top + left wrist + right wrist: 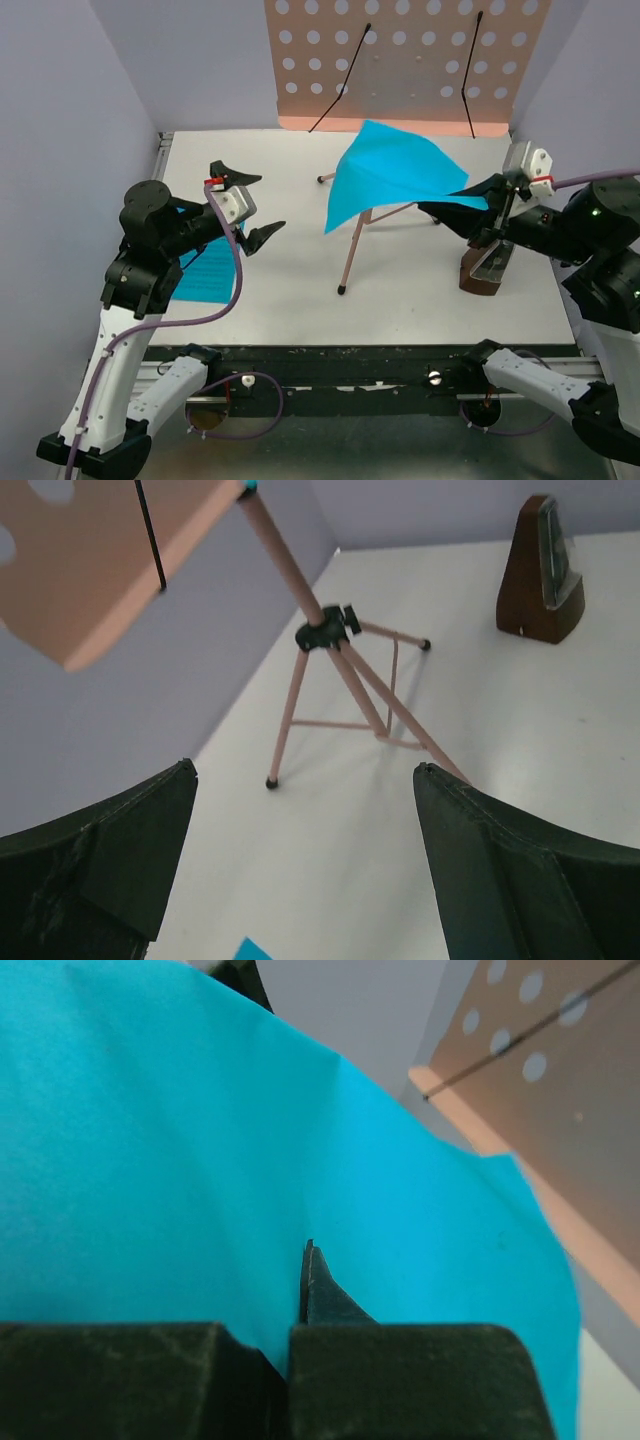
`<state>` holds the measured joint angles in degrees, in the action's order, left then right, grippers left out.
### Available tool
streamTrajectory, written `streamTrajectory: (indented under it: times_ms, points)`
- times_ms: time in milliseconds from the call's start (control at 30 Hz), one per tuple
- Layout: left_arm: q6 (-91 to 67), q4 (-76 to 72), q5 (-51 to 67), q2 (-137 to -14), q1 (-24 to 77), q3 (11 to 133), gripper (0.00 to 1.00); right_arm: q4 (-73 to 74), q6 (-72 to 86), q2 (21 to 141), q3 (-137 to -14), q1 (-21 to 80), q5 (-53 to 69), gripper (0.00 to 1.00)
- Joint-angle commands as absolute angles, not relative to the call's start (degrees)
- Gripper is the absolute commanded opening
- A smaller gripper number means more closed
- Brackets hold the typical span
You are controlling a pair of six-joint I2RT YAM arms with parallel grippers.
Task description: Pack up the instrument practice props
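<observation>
The pink perforated music stand stands at the back, its thin tripod legs spread on the table; the legs also show in the left wrist view. My right gripper is shut on an edge of a bright blue paper sheet and holds it in the air in front of the stand; the sheet fills the right wrist view. The dark-brown wedge block stands at the right, below my right arm, and shows in the left wrist view. My left gripper is open and empty at the left.
A second blue sheet lies flat on the table at the left, under my left arm; its corner shows in the left wrist view. Grey walls close in the white table on three sides.
</observation>
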<state>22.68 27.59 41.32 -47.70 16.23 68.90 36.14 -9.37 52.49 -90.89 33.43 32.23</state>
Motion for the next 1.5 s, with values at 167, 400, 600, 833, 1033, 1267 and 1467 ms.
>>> streamTrajectory:
  times_ms: [167,400,600,833,1033,1267,1467]
  points:
    - [30.50,12.68,40.08,-53.69,28.38,83.31,0.99,44.03,-9.24,65.57,-116.72,33.84,40.88,0.00]
    - [19.10,8.70,39.55,-59.67,29.88,91.22,0.99,39.55,-8.96,64.07,-112.06,33.84,40.78,0.01]
    - [10.65,12.04,51.66,-64.15,29.88,97.63,0.90,39.55,-9.84,63.46,-110.74,33.84,38.50,0.00]
    - [8.44,17.93,57.83,-67.06,29.88,102.13,0.58,37.36,-10.81,61.97,-107.41,33.84,36.04,0.00]
    - [9.40,22.40,60.03,-67.06,29.88,102.31,0.23,36.74,-11.08,61.44,-104.15,33.84,34.80,0.01]
    - [17.47,34.59,56.52,-63.81,28.83,99.14,0.00,37.00,-12.12,59.33,-97.31,33.84,33.93,0.75]
    - [27.04,57.61,47.74,-60.74,25.23,95.28,0.00,37.44,-12.75,55.37,-90.97,33.84,31.03,1.00]
